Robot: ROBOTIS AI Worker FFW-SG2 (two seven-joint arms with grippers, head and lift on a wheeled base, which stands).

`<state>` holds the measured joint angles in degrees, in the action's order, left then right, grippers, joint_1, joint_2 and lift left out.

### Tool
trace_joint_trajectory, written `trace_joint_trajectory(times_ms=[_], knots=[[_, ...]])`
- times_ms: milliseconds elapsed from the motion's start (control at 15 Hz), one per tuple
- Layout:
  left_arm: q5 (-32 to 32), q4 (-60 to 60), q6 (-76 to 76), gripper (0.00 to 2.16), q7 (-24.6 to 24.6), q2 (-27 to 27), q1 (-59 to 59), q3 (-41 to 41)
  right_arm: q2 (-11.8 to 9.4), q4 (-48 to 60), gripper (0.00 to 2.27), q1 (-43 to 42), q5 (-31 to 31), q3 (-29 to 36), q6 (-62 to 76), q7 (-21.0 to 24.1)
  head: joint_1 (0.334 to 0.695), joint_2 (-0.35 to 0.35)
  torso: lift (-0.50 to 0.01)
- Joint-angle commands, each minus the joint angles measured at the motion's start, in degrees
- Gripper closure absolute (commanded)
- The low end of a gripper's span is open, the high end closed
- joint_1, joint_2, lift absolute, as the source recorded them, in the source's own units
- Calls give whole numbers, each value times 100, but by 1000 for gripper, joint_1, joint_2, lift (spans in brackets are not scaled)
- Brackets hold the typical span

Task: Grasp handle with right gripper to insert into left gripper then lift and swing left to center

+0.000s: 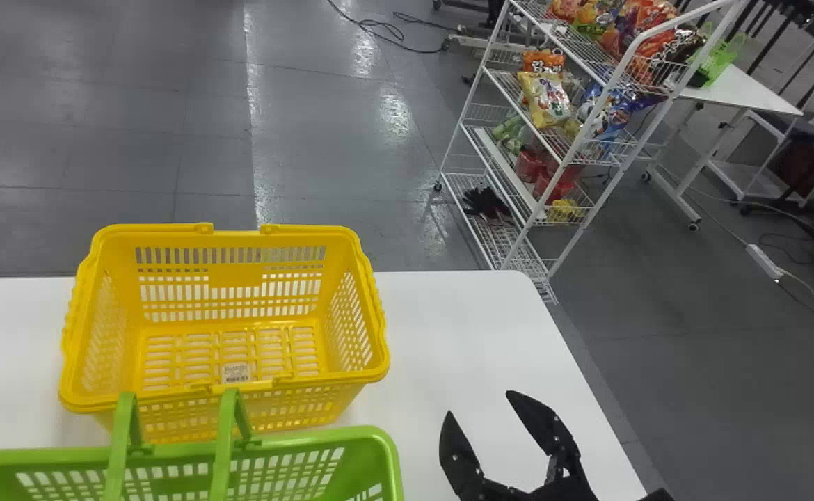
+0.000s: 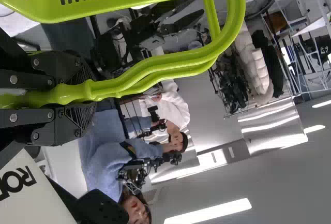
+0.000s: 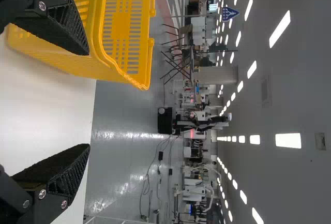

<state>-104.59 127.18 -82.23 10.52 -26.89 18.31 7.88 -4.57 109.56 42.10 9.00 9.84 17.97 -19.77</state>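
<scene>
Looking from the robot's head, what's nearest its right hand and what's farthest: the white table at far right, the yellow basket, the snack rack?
From the right hand:
1. Yellow basket, to its left.
2. Snack rack, on the floor ahead.
3. White table, beyond the rack, to the right.

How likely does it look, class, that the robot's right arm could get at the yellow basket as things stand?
Probably yes: its end effector is open and holds nothing, with white table between it and the yellow basket; the green basket sits nearer the robot, seemingly off that path.
</scene>
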Motion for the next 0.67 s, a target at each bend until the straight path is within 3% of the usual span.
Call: trace_joint_trajectory(times_ms=[0, 600], knots=[[0, 0, 0, 1909, 3, -10, -3, 3, 0, 4, 198, 0, -4, -9, 0, 0, 695, -350, -93], [-36, -35, 0, 1909, -23, -80, -82, 38, 18, -5, 198, 0, -4, -18, 0, 0, 695, -350, -93]])
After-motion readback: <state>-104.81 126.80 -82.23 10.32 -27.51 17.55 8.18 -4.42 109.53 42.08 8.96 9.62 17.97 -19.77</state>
